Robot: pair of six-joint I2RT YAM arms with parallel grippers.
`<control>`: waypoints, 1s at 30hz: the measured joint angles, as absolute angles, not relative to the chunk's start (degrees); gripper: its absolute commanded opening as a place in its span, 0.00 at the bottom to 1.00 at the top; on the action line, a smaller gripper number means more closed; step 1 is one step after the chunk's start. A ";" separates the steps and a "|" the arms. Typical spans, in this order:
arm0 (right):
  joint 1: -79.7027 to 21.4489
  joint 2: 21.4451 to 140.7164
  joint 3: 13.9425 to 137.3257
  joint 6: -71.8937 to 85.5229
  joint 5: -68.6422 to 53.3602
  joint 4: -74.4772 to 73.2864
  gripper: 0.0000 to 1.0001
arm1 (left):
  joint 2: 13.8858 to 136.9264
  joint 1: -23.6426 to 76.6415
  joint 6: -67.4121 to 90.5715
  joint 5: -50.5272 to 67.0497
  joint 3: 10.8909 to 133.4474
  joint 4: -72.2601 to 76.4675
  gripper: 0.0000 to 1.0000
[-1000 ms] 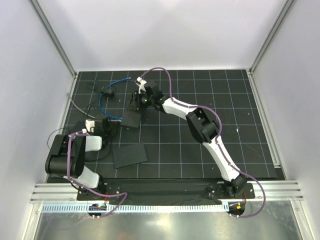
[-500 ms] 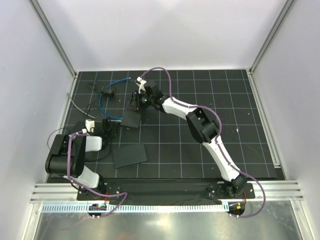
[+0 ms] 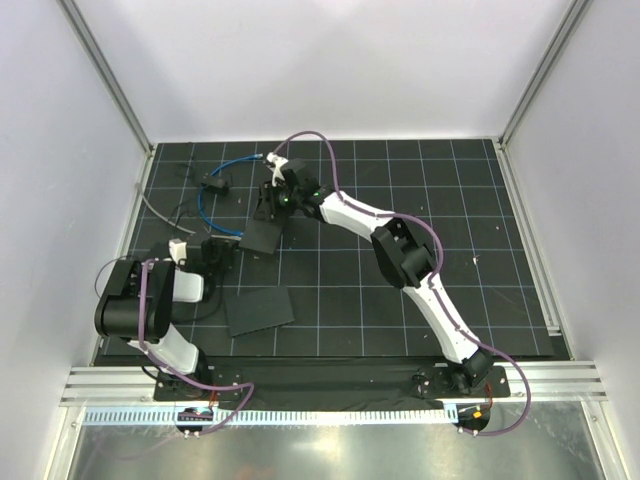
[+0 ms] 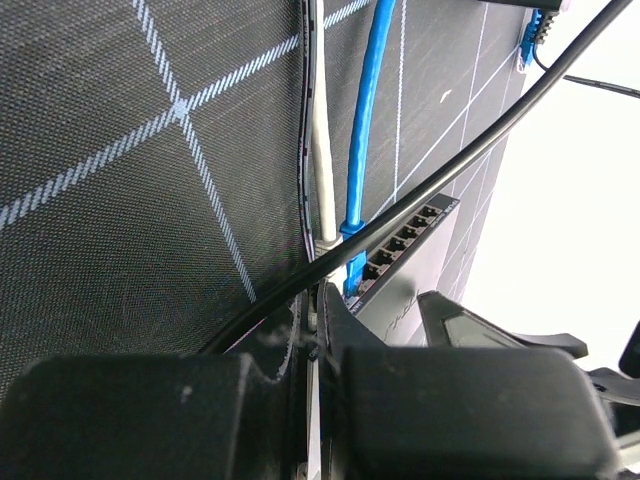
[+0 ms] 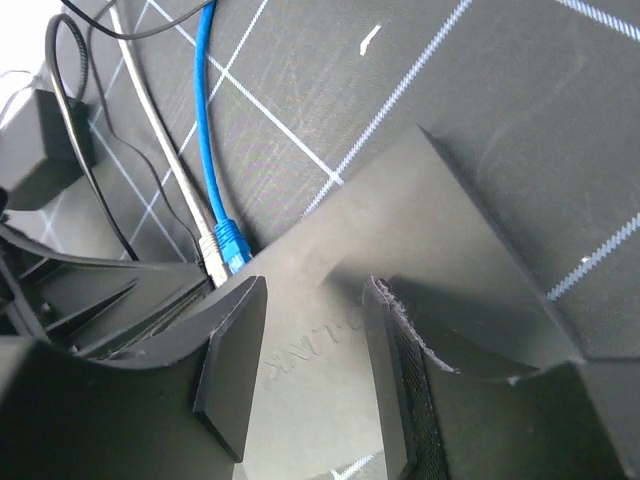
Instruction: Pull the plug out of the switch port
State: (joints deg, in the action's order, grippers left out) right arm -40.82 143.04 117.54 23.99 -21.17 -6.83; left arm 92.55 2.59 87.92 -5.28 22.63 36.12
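The black switch box [image 3: 262, 236] lies left of centre on the mat. The blue cable [image 3: 200, 205] ends in a plug with a blue boot [image 5: 231, 244] seated in a port on the box's narrow edge [image 4: 400, 240], next to the grey cable's plug [image 5: 211, 250]. The blue plug also shows in the left wrist view [image 4: 353, 277]. My left gripper [image 4: 320, 300] is at that port edge [image 3: 225, 250], shut on the grey cable [image 4: 320, 150]. My right gripper [image 5: 310, 370] is open, its fingers [image 5: 235, 360] just over the box's top [image 3: 276, 198].
A flat black slab [image 3: 258, 310] lies near the left arm's base. A small black adapter [image 3: 215, 183] and a thin black wire [image 4: 480, 130] lie at the far left. The blue cable's free end [image 3: 262, 157] rests near the back.
The right gripper has shifted slightly left and away over the box. The left arm has edged slightly right. The cables and box stay put.
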 measured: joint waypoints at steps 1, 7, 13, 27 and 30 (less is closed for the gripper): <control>-41.30 143.20 118.65 22.87 -19.79 -8.12 0.52 | 92.55 2.61 87.88 -5.28 22.55 36.29 0.00; -46.33 143.76 124.38 15.90 -9.82 -15.46 0.63 | 92.27 2.94 87.92 -5.37 21.37 37.69 0.00; -50.24 143.92 125.47 12.88 -1.13 -19.40 0.70 | 91.07 3.84 88.20 -5.96 19.90 38.09 0.00; -51.55 147.44 131.66 8.58 10.44 -23.97 0.86 | 88.86 5.67 88.60 -6.92 18.31 37.19 0.00; -52.31 147.68 131.94 7.29 11.14 -24.38 0.89 | 89.60 5.67 88.97 -6.87 18.15 38.35 0.00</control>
State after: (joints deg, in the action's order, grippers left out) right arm -52.31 147.68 131.94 7.29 11.14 -24.38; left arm 89.60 5.67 88.97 -6.87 18.15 38.35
